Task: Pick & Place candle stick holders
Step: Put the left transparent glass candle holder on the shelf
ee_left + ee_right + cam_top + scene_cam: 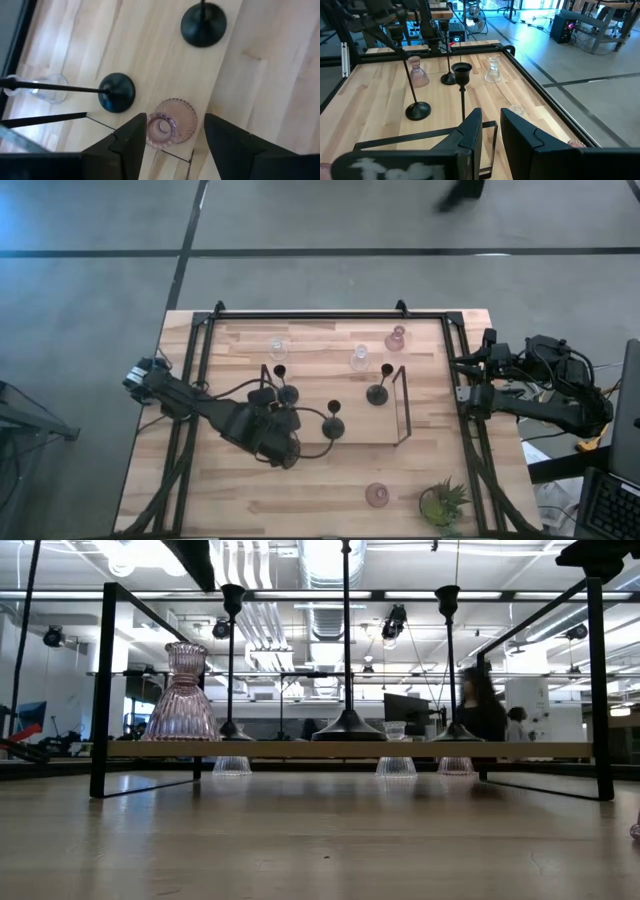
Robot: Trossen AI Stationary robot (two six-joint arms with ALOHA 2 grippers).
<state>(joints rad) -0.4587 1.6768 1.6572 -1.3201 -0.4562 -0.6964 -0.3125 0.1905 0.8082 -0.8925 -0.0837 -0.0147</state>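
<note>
High view: the left tool [275, 430] hangs over the near left end of a raised shelf [395, 370] on the counter [330, 500]. Black holders [333, 423] stand on that shelf. Two clear holders [360, 358] and a pink holder [396, 338] sit behind it, another pink one [376, 495] in front beside a plant [442, 502]. The right tool [487, 355] waits at the counter's right edge.

Low view: a tall pink holder [183, 695] stands upright on the shelf plank beside three black stems.

Left wrist view: the left tool's fingers [131, 142] stand apart on either side of that pink holder, not touching it, so it looks just set down.

Right wrist view: the right tool's fingers [470, 127] stand a little apart, empty.

Judging from this, about half the holders are shelved; four on the counter remain, though the glass ones are faint from above.
</note>
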